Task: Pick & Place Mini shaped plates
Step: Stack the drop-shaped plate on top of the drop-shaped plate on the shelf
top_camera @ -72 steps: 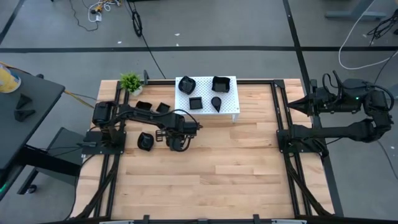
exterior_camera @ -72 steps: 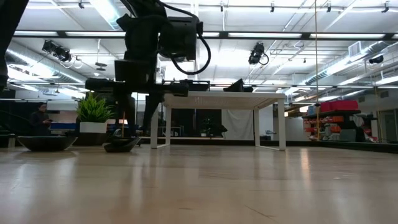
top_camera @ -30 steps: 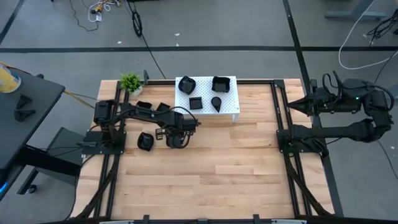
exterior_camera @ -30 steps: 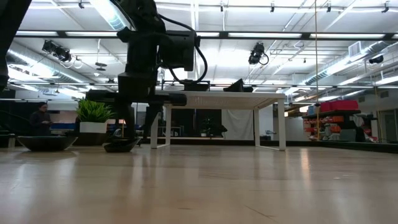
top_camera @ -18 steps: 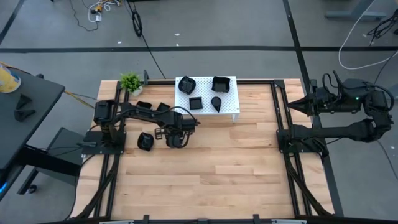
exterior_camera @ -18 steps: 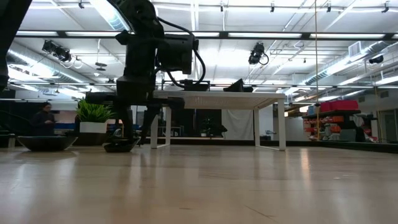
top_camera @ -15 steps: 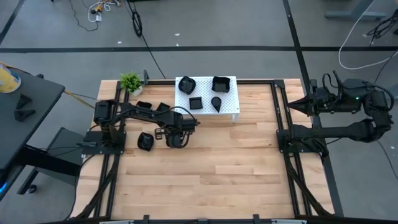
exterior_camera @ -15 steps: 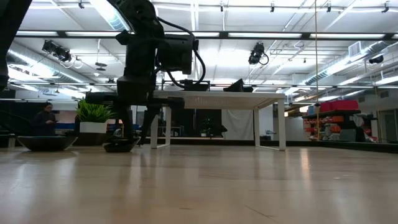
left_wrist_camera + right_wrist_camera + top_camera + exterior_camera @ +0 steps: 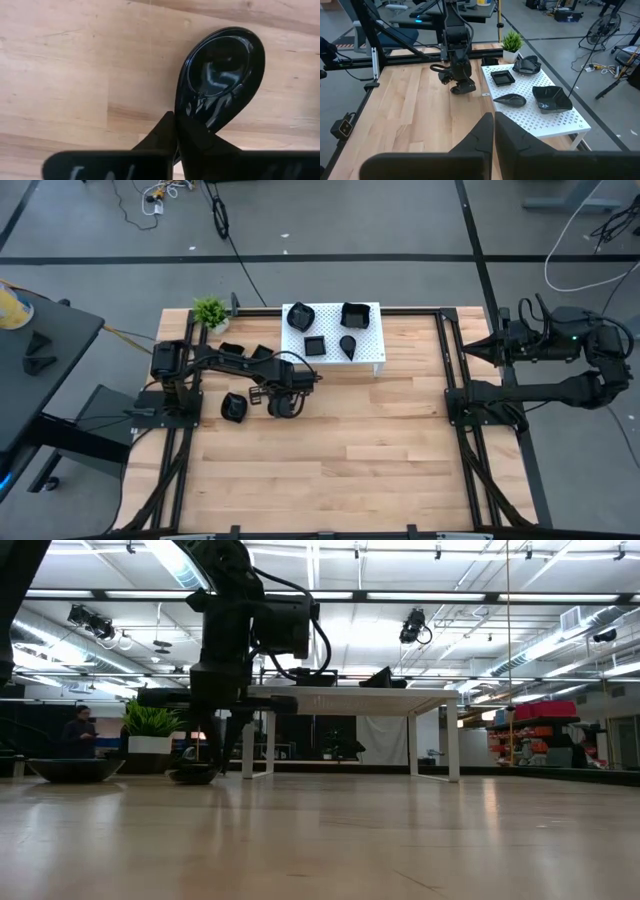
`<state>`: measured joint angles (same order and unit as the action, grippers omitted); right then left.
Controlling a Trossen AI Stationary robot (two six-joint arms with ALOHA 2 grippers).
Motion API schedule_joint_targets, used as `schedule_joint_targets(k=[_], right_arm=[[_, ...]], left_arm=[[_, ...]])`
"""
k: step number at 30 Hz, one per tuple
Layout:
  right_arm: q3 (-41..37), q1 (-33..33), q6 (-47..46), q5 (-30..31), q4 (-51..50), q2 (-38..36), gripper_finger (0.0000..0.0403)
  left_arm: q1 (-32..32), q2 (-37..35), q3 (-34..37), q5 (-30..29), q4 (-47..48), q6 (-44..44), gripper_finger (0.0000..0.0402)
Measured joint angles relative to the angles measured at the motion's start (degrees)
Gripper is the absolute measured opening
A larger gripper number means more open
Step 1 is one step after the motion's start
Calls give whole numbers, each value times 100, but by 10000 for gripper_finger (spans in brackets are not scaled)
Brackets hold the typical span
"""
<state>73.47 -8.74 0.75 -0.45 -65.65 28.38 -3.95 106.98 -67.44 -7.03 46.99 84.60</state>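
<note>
Teardrop plate (image 9: 220, 75), glossy black, flat on the wooden worktop (image 9: 380, 450) just in front of the white perforated stand (image 9: 375, 350). Left claw (image 9: 175, 131) pinched narrow on the plate's pointed tail end, fingers meeting over the rim. Right claw (image 9: 493, 131) closed and empty, parked well apart at the worktop's right edge. Four plates already on the stand; others near the green plant (image 9: 210, 310). Handling advice: lift straight up and slowly, since a glossy rim held by one end may pivot or slip; keep it level toward the stand
</note>
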Motion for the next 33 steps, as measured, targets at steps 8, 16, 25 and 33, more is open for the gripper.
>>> schedule_joint_targets(k=[8,16,25,33], right_arm=[[0,1,0,0,1,0,20],[0,1,2,1,0,-1,20],[0,-1,1,1,0,0,20],[0,-1,0,1,0,-2,20]], left_arm=[[7,0,-2,-72,-73,-2,7],[7,0,-7,-89,-90,-193,12],[126,-63,-11,-70,-111,-603,7],[183,-128,-199,-70,-57,-891,3]])
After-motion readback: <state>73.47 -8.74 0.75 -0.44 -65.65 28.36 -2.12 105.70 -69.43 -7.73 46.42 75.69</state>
